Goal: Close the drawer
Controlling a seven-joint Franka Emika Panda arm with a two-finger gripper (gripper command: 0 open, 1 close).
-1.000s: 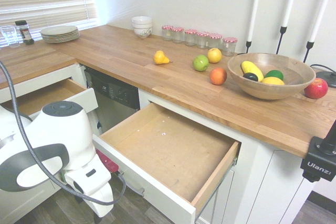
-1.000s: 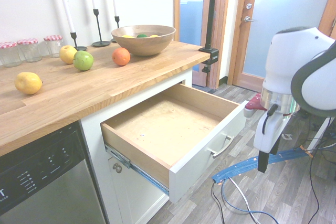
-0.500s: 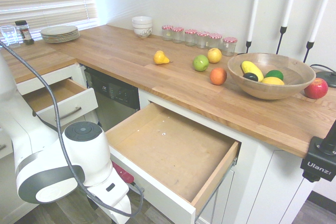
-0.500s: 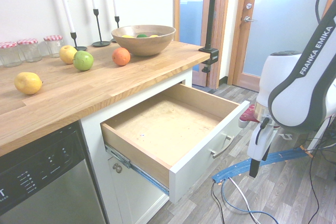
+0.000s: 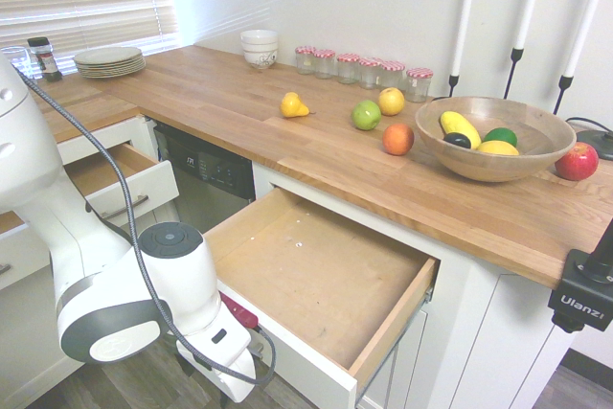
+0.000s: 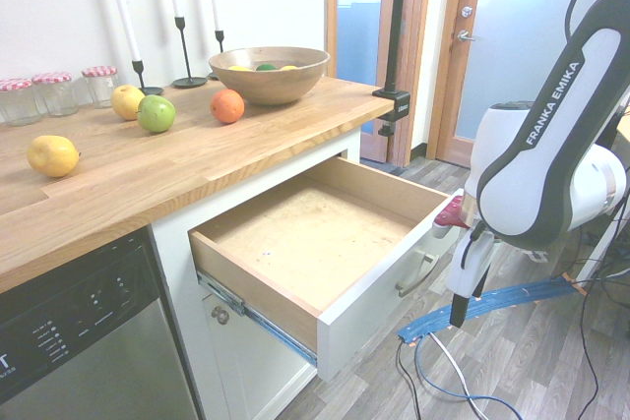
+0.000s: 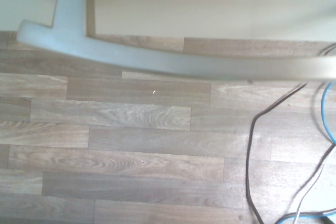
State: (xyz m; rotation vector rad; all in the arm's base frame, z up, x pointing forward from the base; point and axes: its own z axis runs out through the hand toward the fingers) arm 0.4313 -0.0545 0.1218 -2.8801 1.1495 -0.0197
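- The wide drawer [image 5: 316, 280] is pulled well out from under the wooden table [image 5: 230, 112], to the right of the dishwasher [image 5: 204, 174] in the first exterior view; its white front faces the near side and its pale wooden interior shows.
- A curved silver handle [image 6: 418, 275] is fixed across the drawer's front; the wrist view shows it close up and slightly blurred, above a grey plank floor [image 7: 131, 140].
- The fingers [image 6: 460, 310] are wide open and hold nothing. They point down on the near side of the drawer's front, lower than the handle.
- The white robot arm [image 5: 177, 280] comes in from the left in the first exterior view and from the right in the second.
- A narrower drawer [image 5: 139, 189], partly open, lies to the left of the dishwasher in the first exterior view.
- On the table, in that view, a yellow pear [image 5: 291, 105] lies left of a green apple [image 5: 366, 115], a yellow apple [image 5: 391, 101] and an orange [image 5: 398, 139].
- Further right is a wooden bowl [image 5: 536, 158] of yellow, green and dark fruit, with a red apple [image 5: 578, 162] just beside it.
- Along the far side are lidded jars [image 5: 370, 72], stacked white bowls [image 5: 259, 48] and tall white candles [image 5: 465, 26]; stacked plates [image 5: 109, 62] stand at far left.
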